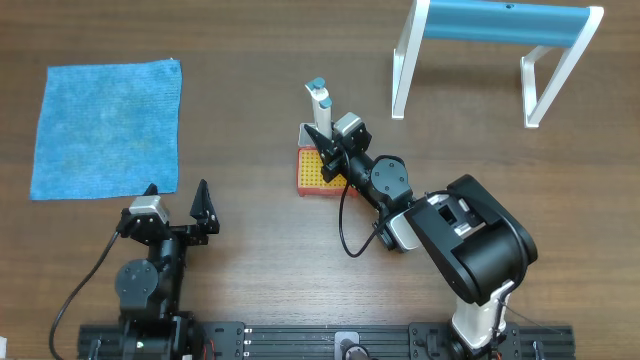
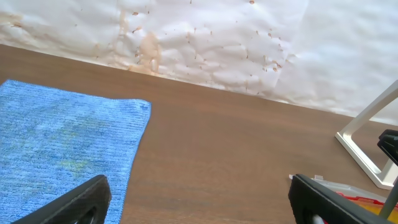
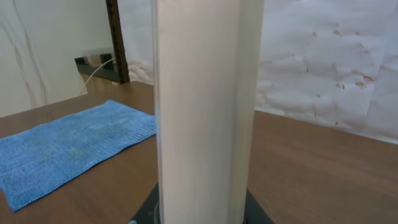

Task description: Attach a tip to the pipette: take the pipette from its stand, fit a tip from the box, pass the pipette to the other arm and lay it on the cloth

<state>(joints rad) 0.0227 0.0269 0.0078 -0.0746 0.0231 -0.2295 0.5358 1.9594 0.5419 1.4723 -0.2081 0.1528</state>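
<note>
We note right gripper (image 1: 327, 143) clamped on pipette (image 1: 319, 101) by tip box (image 1: 311, 174) | left gripper (image 1: 177, 194) wide open, empty, beside cloth (image 1: 107, 128)

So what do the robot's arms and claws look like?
The left arm and right arm are black, built from round, chunky joints. The left claw has two pointed black fingers and a small silver box behind them. The right claw is black too, and its arm has a big black-and-white cover. A thin black cable loops off each arm.
</note>
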